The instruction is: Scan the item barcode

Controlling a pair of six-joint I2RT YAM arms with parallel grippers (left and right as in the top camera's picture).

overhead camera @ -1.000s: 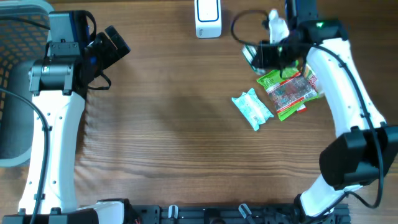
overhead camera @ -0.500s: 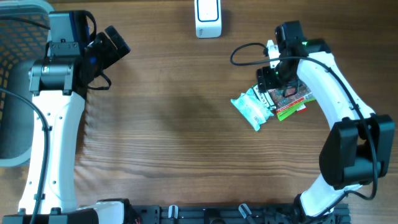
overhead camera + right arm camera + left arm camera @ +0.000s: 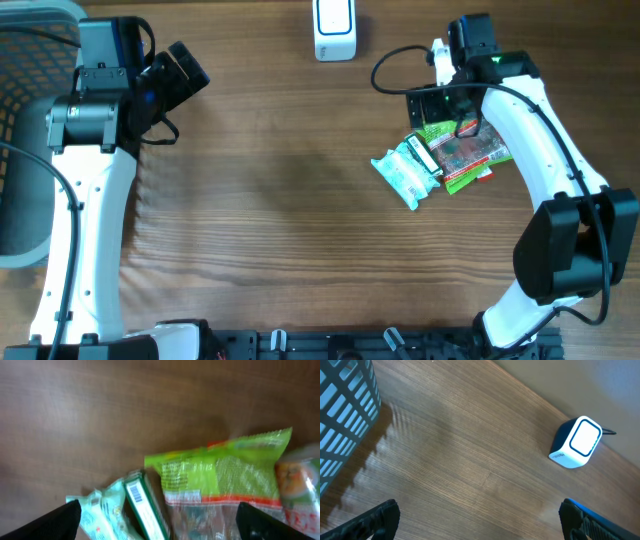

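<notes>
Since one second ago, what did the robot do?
The right gripper came down, let go of the small barcoded box between the mint packet and green snack bag, then lifted away open. The left gripper, scanner and both packets stayed put.

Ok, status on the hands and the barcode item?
Left hand open, by the basket. Right hand open above the packets. Barcode box lies between them, ungripped.

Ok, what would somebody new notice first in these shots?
Probably the bright cluster of packets on the right of the table: a green snack bag with a pale mint packet beside it and a small barcoded box between them. Then the white scanner at the far edge, and the mesh basket on the left.
</notes>
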